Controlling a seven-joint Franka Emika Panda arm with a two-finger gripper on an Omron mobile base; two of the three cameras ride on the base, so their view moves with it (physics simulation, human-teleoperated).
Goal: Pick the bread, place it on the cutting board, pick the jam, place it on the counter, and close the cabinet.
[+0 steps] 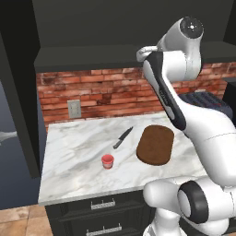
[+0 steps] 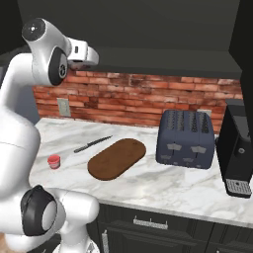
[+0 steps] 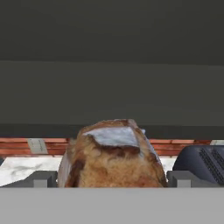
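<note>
No readable labels anywhere, but the gripper (image 3: pixel 112 183) was clamped on the crusty mottled-brown bread (image 3: pixel 113 158) up by the dark cabinet (image 3: pixel 112 65), far above the smooth oval wooden cutting board (image 1: pixel 156 144).

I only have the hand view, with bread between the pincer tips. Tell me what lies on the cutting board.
Observer: Nothing. The cutting board is bare, left of the toaster.
Operator: Report where the jam is.
Observer: The jam stands upright on the counter, left of the board and apart from it.
Operator: Name anything else near the board.
Observer: A knife lies on the counter just left of the board's far end.
</note>
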